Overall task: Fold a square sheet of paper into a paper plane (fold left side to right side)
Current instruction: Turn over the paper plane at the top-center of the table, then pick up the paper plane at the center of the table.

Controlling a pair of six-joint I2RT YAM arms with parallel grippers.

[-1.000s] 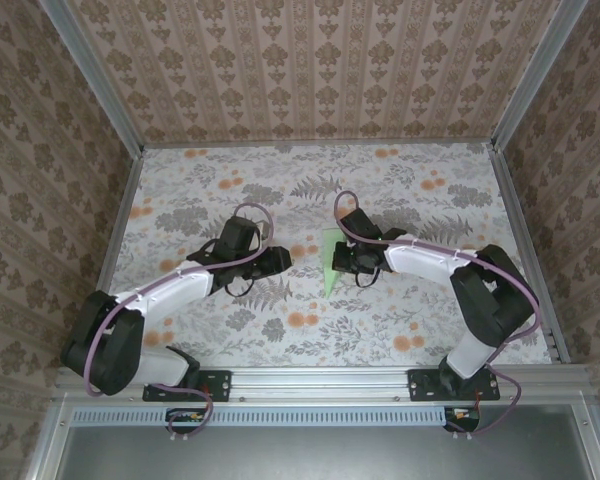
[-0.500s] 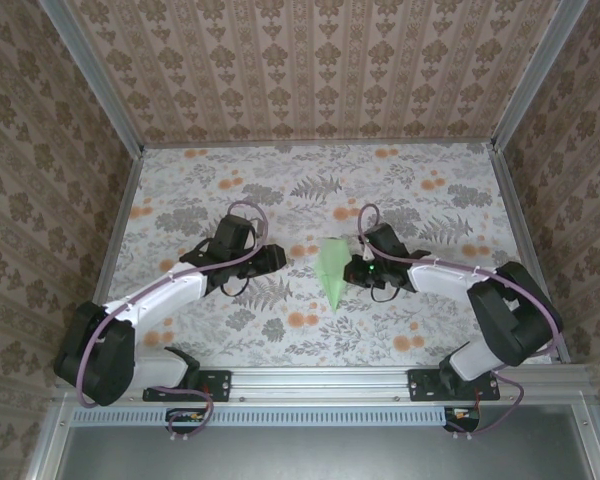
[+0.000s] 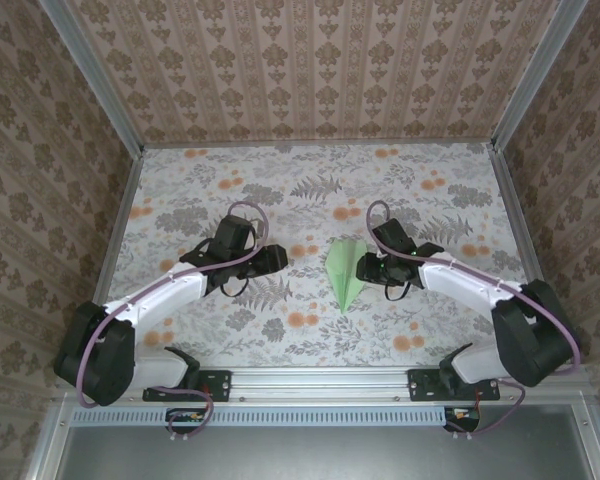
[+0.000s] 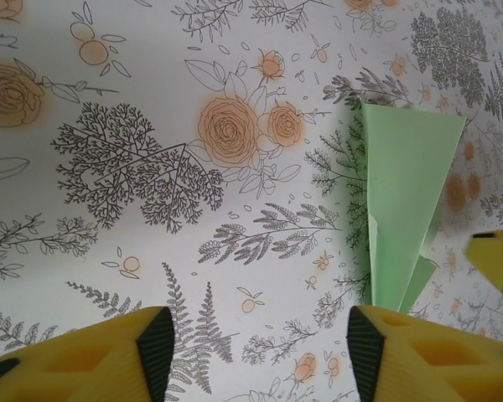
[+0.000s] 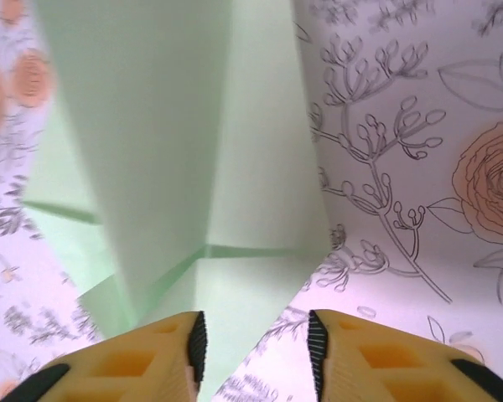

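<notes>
Most of the folding looks done: from above, the paper plane (image 3: 347, 275) lies on the table (image 3: 180, 180) as a slim dart, nose toward the arm bases, so you likely have little left beyond a final crease. Your left gripper (image 3: 280, 258) hovers above the table, apart to its left; the right gripper (image 3: 364, 268) sits just beside its right edge. Left wrist: left fingers (image 4: 147, 356) spread, empty, plane ahead at right. Right wrist: right fingers (image 5: 189, 356) parted over the plane's edge, pinching nothing.
</notes>
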